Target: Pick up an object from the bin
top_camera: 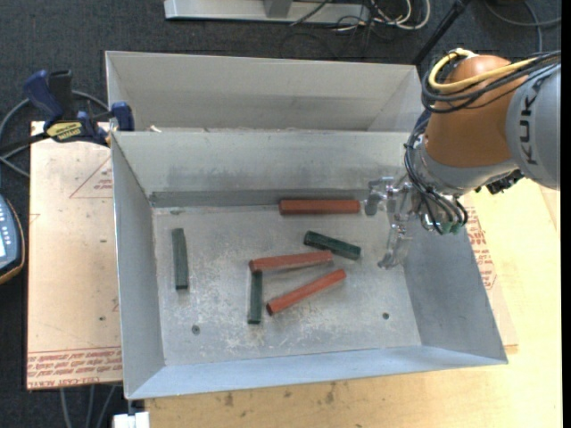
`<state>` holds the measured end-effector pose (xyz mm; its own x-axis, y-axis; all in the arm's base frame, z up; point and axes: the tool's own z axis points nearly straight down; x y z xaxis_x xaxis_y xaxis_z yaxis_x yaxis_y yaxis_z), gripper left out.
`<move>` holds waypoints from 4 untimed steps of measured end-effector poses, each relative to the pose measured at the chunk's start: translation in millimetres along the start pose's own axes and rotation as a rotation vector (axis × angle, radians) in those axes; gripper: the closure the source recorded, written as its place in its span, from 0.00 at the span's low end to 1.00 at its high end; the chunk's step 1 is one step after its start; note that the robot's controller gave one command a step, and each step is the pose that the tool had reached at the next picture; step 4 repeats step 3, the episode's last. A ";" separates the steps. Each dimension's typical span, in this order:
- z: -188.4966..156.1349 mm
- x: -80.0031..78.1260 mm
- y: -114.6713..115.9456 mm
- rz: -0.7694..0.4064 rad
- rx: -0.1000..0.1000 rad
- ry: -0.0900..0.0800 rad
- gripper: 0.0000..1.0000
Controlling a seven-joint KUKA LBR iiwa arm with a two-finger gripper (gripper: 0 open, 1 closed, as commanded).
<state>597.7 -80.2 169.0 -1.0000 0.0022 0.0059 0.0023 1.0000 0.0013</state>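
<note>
While the tool hangs low just right of the short dark green rectangular block, I cannot tell whether it is apart or together; a long reddish-brown bar lies just below-left of that block.

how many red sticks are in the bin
3. The back red stick lies along the far wall. The middle red stick is mid-floor, and the front red stick lies angled just nearer the camera. None seems hidden.

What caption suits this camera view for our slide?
Gripper inside the grey bin, just right of a short dark green bar.
</note>
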 end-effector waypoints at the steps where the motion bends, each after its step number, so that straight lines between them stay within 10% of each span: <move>1: 96.9 -28.1 62.3 -0.058 -0.002 -0.002 0.00; 2: 91.9 -29.5 58.9 -0.053 0.000 -0.008 1.00; 3: -32.0 -58.0 90.4 -0.025 0.000 -0.020 1.00; 4: -32.0 -58.0 90.4 -0.025 0.000 -0.020 1.00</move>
